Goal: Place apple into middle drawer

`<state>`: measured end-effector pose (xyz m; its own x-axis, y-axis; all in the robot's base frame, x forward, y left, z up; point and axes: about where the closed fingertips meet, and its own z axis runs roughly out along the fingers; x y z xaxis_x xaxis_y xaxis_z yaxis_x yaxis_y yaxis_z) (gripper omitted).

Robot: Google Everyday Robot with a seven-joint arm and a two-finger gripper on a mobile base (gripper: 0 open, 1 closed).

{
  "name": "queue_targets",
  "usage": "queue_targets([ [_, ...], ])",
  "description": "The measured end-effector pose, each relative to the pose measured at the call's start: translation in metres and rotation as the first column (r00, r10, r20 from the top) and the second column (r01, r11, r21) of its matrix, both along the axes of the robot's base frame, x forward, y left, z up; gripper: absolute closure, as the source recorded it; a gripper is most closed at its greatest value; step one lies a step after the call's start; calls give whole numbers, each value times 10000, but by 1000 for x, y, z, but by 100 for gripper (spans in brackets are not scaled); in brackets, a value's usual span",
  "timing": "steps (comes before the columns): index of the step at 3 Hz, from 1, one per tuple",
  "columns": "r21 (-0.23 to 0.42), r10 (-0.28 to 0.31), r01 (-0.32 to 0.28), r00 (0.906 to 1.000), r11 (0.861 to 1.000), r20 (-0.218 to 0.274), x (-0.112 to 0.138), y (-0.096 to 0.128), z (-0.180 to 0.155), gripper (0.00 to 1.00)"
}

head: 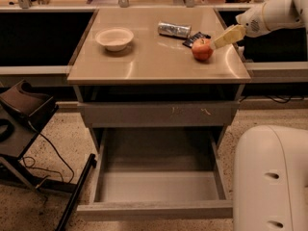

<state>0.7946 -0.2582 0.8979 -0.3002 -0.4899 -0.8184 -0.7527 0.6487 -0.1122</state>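
The red-orange apple (202,49) sits on the tan counter top (144,64) near its right edge. My gripper (222,38) comes in from the upper right on a white arm. Its pale tip is just right of the apple, very close to it or touching. The middle drawer (156,186) is pulled out below the counter, wide and gray, and its floor is bare.
A white bowl (114,38) stands at the counter's left. A silver can (173,30) lies on its side behind the apple, with a dark packet (194,38) next to it. A closed drawer front with pale scratch marks (159,114) sits above. My white base (269,177) is at lower right, a black stand (24,109) at left.
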Motion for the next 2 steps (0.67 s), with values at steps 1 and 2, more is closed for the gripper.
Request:
queue_targets([
  [1, 290, 393, -389, 9991, 9988, -153, 2, 15, -12, 0],
  [2, 302, 396, -391, 9991, 9988, -165, 3, 16, -14, 0],
])
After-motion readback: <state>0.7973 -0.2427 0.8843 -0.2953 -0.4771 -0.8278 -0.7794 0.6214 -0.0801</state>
